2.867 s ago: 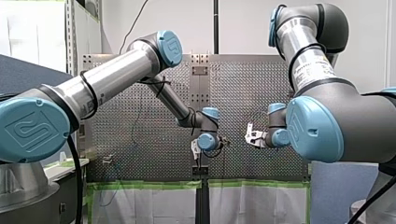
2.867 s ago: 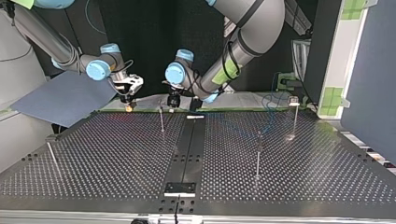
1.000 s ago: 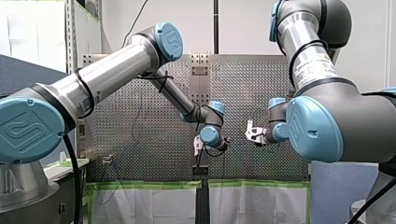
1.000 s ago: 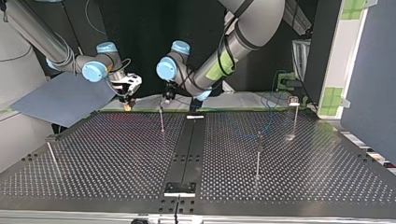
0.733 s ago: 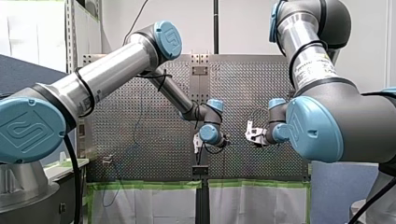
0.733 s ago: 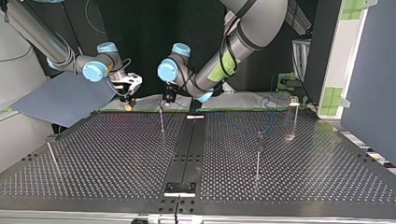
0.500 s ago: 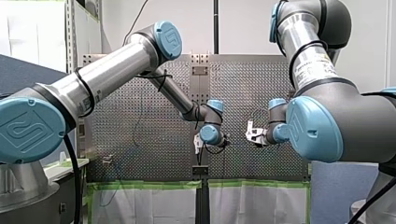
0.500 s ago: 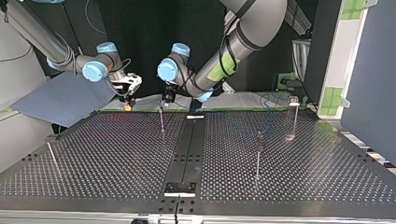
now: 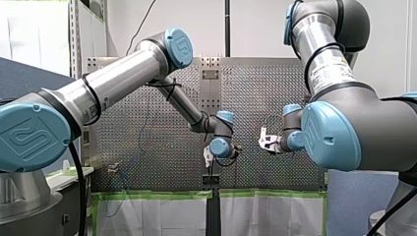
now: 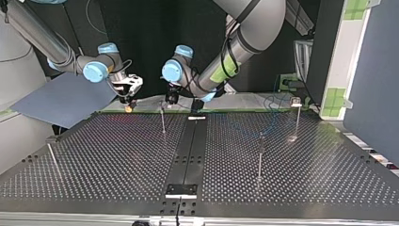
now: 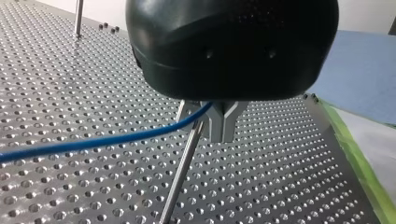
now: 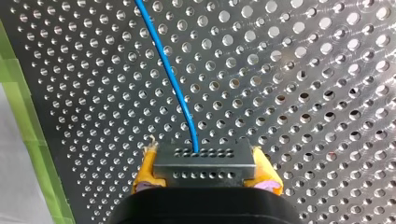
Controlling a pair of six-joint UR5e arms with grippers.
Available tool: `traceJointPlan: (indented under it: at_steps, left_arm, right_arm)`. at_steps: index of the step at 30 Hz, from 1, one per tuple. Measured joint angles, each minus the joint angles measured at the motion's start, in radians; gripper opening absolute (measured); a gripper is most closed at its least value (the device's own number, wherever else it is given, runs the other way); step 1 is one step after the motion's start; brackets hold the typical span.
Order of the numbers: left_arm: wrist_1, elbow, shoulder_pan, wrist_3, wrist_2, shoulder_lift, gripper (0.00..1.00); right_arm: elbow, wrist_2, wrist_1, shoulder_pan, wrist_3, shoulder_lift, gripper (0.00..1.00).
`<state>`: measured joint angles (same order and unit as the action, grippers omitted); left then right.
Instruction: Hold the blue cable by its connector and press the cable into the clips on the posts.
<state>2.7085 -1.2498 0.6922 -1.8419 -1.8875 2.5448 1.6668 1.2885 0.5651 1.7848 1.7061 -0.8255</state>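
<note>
My left gripper (image 11: 217,122) has its metal fingers shut on the thin blue cable (image 11: 93,142), right at the top of a slim metal post (image 11: 183,170). In the top view this gripper (image 10: 171,101) hangs over the far post (image 10: 163,121) near the middle. My right gripper (image 12: 205,171) is shut on the grey connector (image 12: 204,159), its yellow pads at either side. The blue cable (image 12: 172,77) leads ahead from the connector over the perforated plate. This gripper (image 10: 129,105) hovers at the far edge, at the top view's left.
More posts stand on the perforated table (image 10: 117,160): one (image 10: 259,157) right of the middle, one (image 10: 296,115) at the far right, one (image 10: 52,159) at the left. Green tape (image 12: 28,126) lines the plate's edge. A dark strip (image 10: 188,150) runs down the middle.
My left gripper has shifted a little lower and towards the top view's right, staying at the far post with the cable in it. The right arm has kept its place.
</note>
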Motion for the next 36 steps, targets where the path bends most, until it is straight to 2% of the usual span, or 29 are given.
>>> traceJointPlan:
  at_steps: [9, 17, 29, 36]
  left_arm:
    - [-0.022, 0.0, -0.02, -0.003, 0.012, 0.001, 0.0]
    - [-0.02, 0.0, -0.038, -0.027, 0.025, 0.001, 0.0]
    - [-0.019, 0.001, -0.051, -0.032, 0.064, 0.015, 0.0]
    - [0.014, 0.052, -0.059, -0.03, 0.064, 0.046, 0.0]
  right_arm:
    - [0.0, 0.0, 0.022, 0.0, 0.003, 0.002, 0.0]
    - [0.0, 0.0, 0.046, 0.0, 0.006, 0.004, 0.0]
    - [0.0, -0.013, 0.088, 0.0, 0.015, 0.01, 0.0]
    - [0.0, -0.019, 0.104, -0.002, 0.007, 0.047, 0.0]
